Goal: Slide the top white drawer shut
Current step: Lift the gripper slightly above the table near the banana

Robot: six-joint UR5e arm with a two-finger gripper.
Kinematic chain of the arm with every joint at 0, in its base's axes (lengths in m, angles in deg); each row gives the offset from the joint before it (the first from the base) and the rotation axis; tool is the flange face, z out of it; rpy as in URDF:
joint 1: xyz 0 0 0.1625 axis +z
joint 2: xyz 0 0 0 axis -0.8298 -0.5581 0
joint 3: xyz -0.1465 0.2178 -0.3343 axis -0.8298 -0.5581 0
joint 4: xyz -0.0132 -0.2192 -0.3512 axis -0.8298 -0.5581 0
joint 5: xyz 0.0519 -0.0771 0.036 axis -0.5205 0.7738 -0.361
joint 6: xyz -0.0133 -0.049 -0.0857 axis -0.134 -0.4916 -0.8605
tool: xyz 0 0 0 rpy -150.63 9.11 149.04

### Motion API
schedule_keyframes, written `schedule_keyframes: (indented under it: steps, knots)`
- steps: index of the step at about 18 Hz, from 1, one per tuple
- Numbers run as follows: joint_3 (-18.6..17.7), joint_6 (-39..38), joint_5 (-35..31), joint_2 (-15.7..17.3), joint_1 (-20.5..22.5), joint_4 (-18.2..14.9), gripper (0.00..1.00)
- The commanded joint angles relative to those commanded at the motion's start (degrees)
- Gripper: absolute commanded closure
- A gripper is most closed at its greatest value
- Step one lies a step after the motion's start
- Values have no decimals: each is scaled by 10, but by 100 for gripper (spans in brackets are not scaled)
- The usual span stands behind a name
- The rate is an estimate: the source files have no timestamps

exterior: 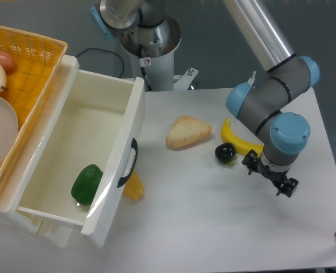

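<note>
Risk lies around the top white drawer [85, 153], pulled far open at nine o'clock; we have our pincer [270, 175] well apart at four o'clock, spread unreadable; an off-centre push could skew it, and the yellow piece [133, 187] under its front may jam.

Top white drawer [71, 153] pulled open w/ green pepper [87, 184] inside; tool [270, 177] well apart, above table [213, 216].

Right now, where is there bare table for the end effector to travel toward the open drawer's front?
The front strip of table, below the bread and between the top white drawer and the end effector, is bare. It is crowded near the banana and dark fruit; a yellow item sits against the drawer front.
</note>
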State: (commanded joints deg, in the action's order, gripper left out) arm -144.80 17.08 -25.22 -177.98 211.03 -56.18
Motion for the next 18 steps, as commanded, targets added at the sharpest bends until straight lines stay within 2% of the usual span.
schedule_keyframes:
  steps: [5,7,11,14,16,18]
  knots:
    - [-10,-16,11,4,-2,4,0]
    - [-31,-25,24,7,-1,31,0]
    - [-70,-27,65,27,6,35,0]
    - [-80,-102,83,29,5,33,0]
    - [-81,-150,118,29,-1,33,0]
    - [-82,-177,136,33,-5,34,0]
